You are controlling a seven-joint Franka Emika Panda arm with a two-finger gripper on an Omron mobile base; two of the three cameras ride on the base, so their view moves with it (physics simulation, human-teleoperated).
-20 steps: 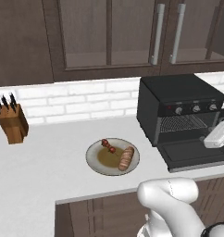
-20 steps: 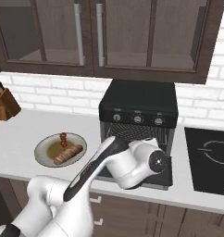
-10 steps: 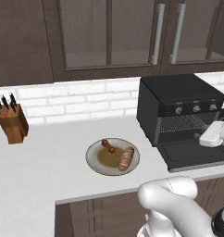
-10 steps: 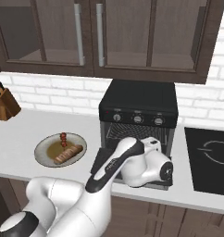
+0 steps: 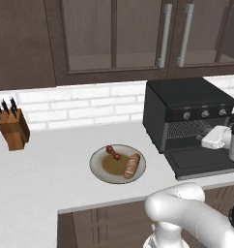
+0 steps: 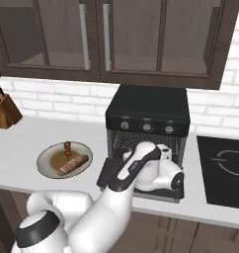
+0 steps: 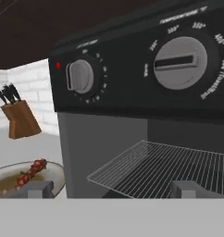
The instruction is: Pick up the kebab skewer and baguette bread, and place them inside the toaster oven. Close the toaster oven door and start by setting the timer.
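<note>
The black toaster oven (image 5: 186,109) stands on the counter with its door (image 5: 198,162) dropped open and flat. My gripper (image 5: 211,138) hovers just above the door, facing the oven mouth. In the hand view my gripper (image 7: 114,190) is open and empty, level with the wire rack (image 7: 164,169) and under the silver knobs (image 7: 181,62). The kebab skewer (image 5: 113,153) and the baguette bread (image 5: 132,165) lie side by side on a round plate (image 5: 102,169), left of the oven. From the right base view the skewer (image 6: 68,148) and baguette (image 6: 72,164) sit left of my arm.
A wooden knife block (image 5: 12,128) stands at the far left by the brick wall. Dark wall cabinets (image 5: 138,38) hang above the counter. A black cooktop (image 6: 225,170) lies right of the oven. My white arm (image 6: 141,173) crosses in front of the oven door.
My hand has moved a little left and closer to the oven front, over the open door. The jaws stayed open. Plate, skewer and baguette have not moved.
</note>
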